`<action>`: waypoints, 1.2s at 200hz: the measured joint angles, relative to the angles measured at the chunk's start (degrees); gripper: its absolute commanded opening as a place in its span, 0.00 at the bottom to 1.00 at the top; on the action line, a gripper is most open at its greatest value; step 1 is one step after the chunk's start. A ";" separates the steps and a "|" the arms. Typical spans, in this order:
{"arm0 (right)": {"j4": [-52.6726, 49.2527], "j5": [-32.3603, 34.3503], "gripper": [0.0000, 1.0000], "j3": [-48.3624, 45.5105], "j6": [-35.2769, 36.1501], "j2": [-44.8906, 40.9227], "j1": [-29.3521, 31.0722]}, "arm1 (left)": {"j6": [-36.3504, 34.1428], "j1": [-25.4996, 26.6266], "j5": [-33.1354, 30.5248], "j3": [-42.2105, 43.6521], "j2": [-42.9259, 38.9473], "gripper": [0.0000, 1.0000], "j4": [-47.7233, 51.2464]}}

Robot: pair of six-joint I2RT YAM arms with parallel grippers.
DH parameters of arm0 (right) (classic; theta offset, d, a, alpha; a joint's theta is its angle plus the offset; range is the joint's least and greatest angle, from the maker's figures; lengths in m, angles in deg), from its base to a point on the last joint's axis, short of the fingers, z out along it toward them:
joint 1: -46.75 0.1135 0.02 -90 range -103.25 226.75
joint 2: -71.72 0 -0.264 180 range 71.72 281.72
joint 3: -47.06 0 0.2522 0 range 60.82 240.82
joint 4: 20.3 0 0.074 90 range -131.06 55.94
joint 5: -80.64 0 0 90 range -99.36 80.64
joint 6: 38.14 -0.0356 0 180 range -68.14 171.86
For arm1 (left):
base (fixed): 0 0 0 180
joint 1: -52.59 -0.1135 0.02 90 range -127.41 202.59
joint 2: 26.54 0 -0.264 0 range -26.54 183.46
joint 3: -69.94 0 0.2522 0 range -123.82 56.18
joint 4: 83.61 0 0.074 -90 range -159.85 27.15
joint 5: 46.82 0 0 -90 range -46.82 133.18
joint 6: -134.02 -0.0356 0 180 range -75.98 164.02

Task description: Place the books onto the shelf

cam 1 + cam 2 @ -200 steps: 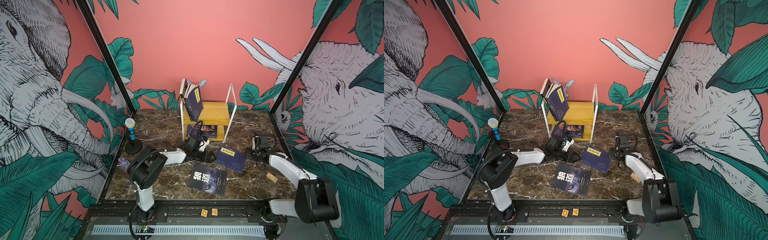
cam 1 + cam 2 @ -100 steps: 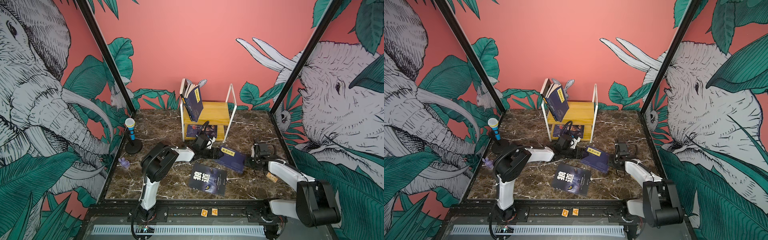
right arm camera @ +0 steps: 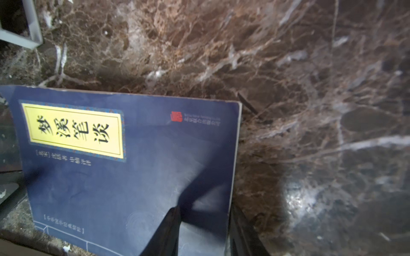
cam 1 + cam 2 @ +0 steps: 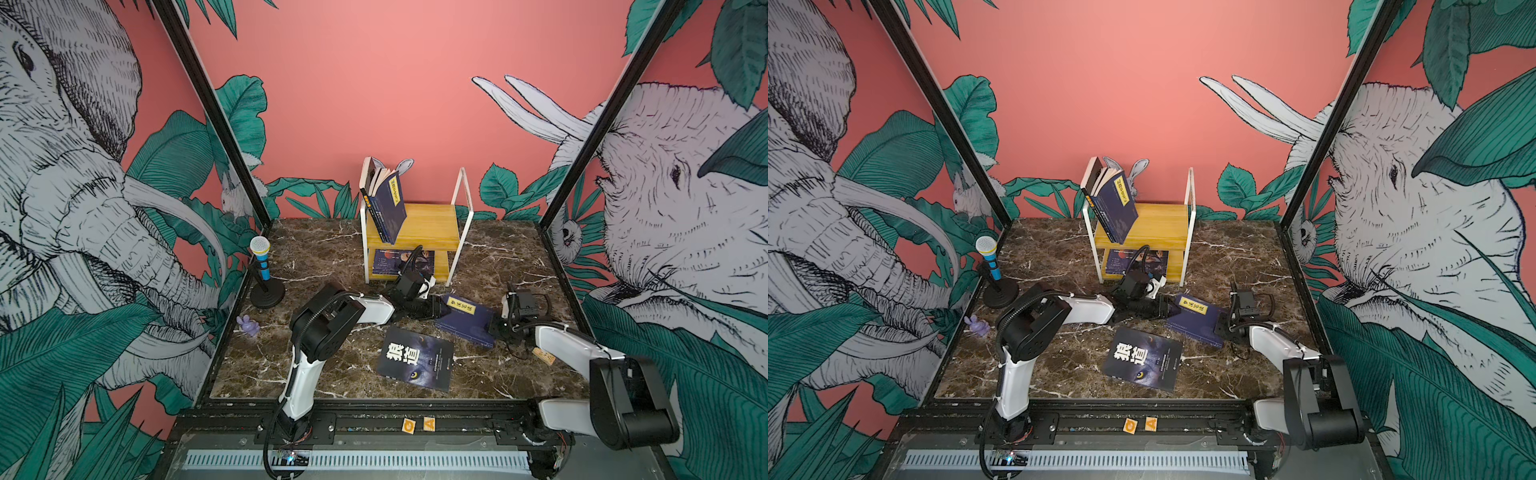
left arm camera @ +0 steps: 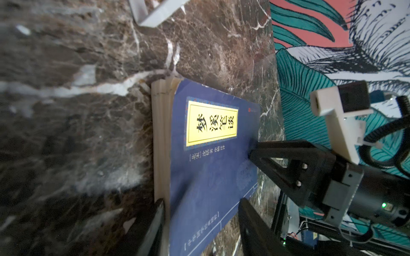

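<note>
Navy book [image 4: 467, 318] with the yellow title label sits on the marble table [image 4: 332, 257] just in front of the shelf [image 4: 424, 224], a little beyond its right front leg, and I have both grippers at it. My left gripper [image 5: 200, 209] comes at the end of the book closest to the shelf with the jaws about half apart. In the left wrist view one of my fingers [image 5: 155, 223] sits against the page block and its partner rides over the cover with a thin gap between pad and book, so I am astride it, not gripping it. My right gripper [image 3: 204, 223] has the end farthest from the shelf. In the right wrist view one finger lies flat on the cover near the bottom edge and its mate sits just past that edge, closed down on the book's corner, the only thing it holds. The black book [image 4: 415, 359] with the wolf eye lies flat on the table farther out in front of the shelf, near the navy one but apart from it, with neither gripper on it. On the shelf's top board a few leaning books [image 4: 388, 208] rest against its left looped end, a navy cover facing out. On its lower board a purple book [image 4: 399, 262] lies flat.
</note>
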 measured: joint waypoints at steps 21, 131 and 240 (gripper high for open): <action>-0.37 0.52 0.38 0.00 0.07 -0.28 -0.13 | 1.51 0.13 0.00 -0.07 -0.17 0.32 0.09; -11.17 2.95 0.42 1.07 1.86 -10.38 -0.20 | 2.71 1.46 3.02 -0.98 -3.72 0.00 3.15; -28.20 22.34 0.52 11.89 8.55 -32.24 15.17 | 2.32 -0.13 7.48 -2.86 -13.42 0.00 10.27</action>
